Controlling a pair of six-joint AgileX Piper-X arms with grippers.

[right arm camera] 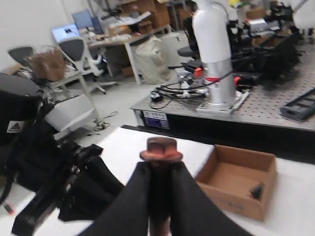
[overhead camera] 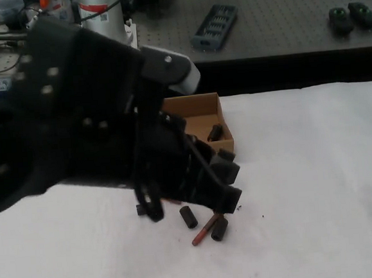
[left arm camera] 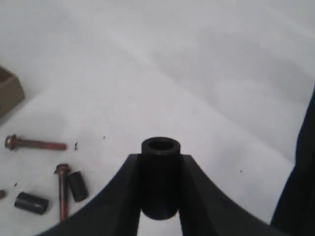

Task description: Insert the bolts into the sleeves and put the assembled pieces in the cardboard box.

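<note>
My left jaws are closed on a black sleeve (left arm camera: 161, 189). It stands upright between them, and its open bore faces the wrist camera. Below it is the white cloth covering the desk (left arm camera: 197, 73).

Loose parts lie on that cloth:
- a long bolt (left arm camera: 34, 143) lies on its own
- a second bolt (left arm camera: 61, 194) lies with a short sleeve (left arm camera: 78, 185) just beside its shank
- a fourth piece, another sleeve (left arm camera: 31, 203), lies close by on its side

My right jaws grip a copper-coloured bolt (right arm camera: 161, 150) by the shank, with its flanged head sticking up above the jaw tips. Beyond it the cardboard box (right arm camera: 236, 182) sits open on the desk. One small dark piece (right arm camera: 256, 190) lies inside, close to a wall; I cannot tell whether it is a bare sleeve or an assembled pair. The other arm (right arm camera: 74, 182) is raised well above the cloth off to one side.

In the high view a black arm (overhead camera: 108, 138) reaches over the desk and covers part of the box; it is my left arm. The loose bolts and sleeves lie on the cloth just in front of the box, near the arm's tip.
</note>
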